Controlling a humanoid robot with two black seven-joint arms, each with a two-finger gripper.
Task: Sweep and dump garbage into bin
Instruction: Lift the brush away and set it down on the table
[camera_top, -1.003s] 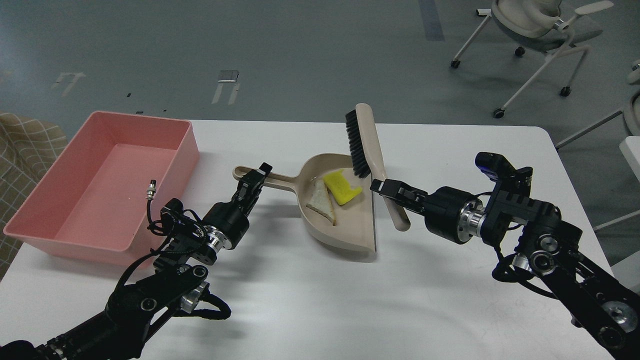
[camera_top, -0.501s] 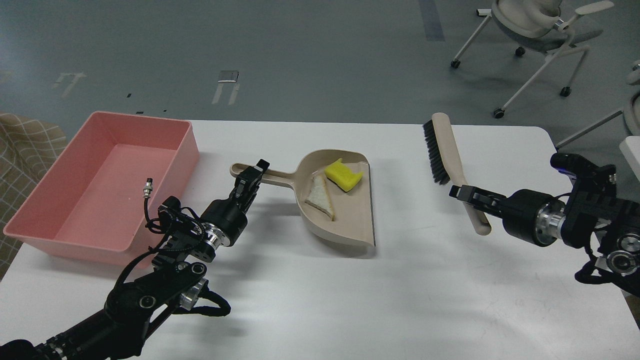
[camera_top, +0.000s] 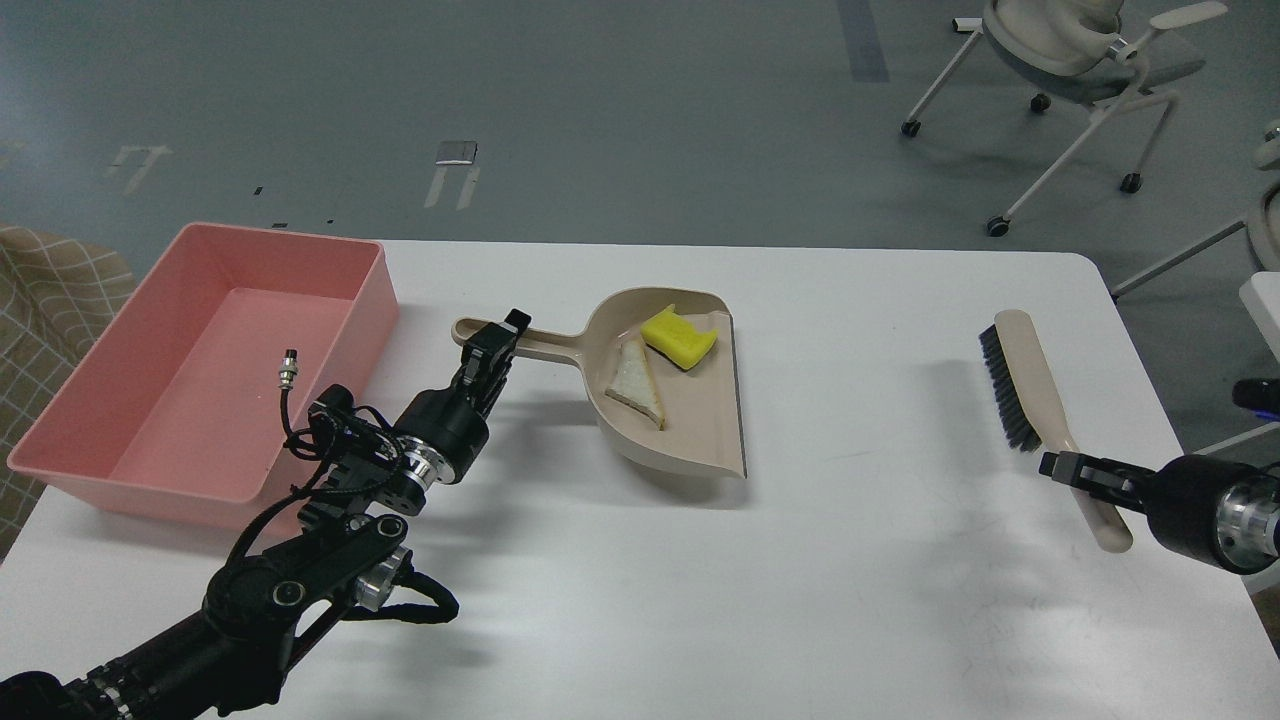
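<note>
Pink bin (camera_top: 120, 440) bare inside, dustpan (camera_top: 690, 420) (left hand (camera_top: 492, 345) gripping its handle) holding garbage (camera_top: 655, 365), right hand (camera_top: 1062, 467) clamping brush (camera_top: 1030, 395)

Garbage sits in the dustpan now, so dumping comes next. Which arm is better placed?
Left: left gripper grips the dustpan handle, next to the bin. Right gripper holds the brush, far right.
</note>
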